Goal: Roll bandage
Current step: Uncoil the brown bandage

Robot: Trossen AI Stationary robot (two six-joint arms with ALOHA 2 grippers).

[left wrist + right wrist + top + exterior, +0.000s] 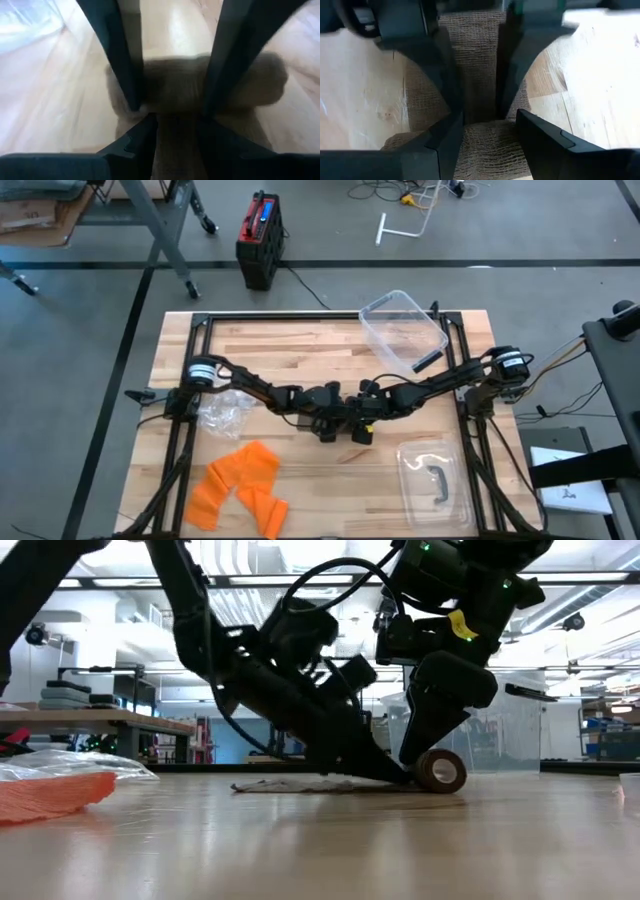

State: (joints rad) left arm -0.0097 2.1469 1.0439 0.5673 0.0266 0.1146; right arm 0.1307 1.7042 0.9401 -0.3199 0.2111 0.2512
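A tan mesh bandage lies at the table's middle. Part of it is wound into a roll (pixel 443 771), and the rest runs toward the left as a flat strip (pixel 285 785). My left gripper (pixel 176 122) slants down from the left, its fingers parted on the strip right behind the roll (pixel 195 85). My right gripper (pixel 489 120) comes down steeply from the right, its fingers parted over the roll (pixel 490 145). In the high view the two grippers (pixel 348 422) meet and hide the bandage. My left gripper lays its two parted fingertips (pixel 398 778) on the flat strip (pixel 475 60), along its length, slanting down from the table's left. The strip shows between and outside the fingers and lies on the wood. Whether the tips touch the roll cannot be told. My right gripper sets its two parted fingers (pixel 117 65) on the roll from above, pointing steeply down. The roll's ends (pixel 270 75) stick out past both fingers, so it is not pinched end to end. The roll lies on the table on its round side.
A clear plastic box (pixel 405 330) stands at the far right and its lid with a handle (pixel 432 480) lies at the near right. Orange bandage pieces (pixel 240 480) and a crumpled clear bag (pixel 222 412) lie at the near left. Bare wood lies between them.
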